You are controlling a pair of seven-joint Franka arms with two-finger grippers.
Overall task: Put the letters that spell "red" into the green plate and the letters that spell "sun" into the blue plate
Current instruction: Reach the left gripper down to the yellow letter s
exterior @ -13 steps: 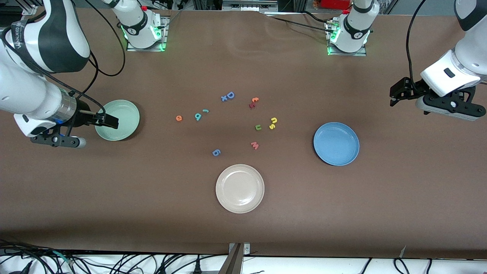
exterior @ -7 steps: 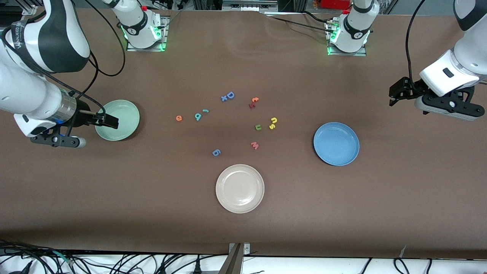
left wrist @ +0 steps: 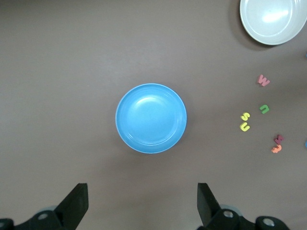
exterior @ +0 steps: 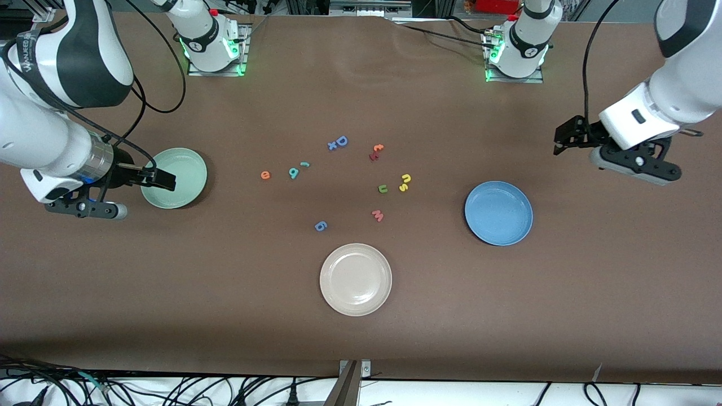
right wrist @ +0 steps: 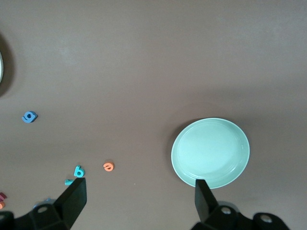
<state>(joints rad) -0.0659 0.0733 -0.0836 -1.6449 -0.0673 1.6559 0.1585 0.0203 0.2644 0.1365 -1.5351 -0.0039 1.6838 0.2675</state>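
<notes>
Your sorting job has not started: all six wanted letters lie loose at mid-table, both plates bare. The orange "e" [exterior: 265, 175], teal "d" [exterior: 293, 172] and thin "r" [exterior: 305, 164] sit toward the green plate [exterior: 189, 192]; the yellow "s" [exterior: 403, 187] and "n" [exterior: 405, 179] touch, the green "u" [exterior: 382, 189] just beside them, toward the blue plate [exterior: 499, 225]. Your left gripper [exterior: 565, 141] hangs spread wide and empty, above bare table near the blue plate. Your right gripper [exterior: 161, 179] waits, spread wide, over the green plate. Next, likely, lower one onto a single letter, centring the fingers carefully.
</notes>
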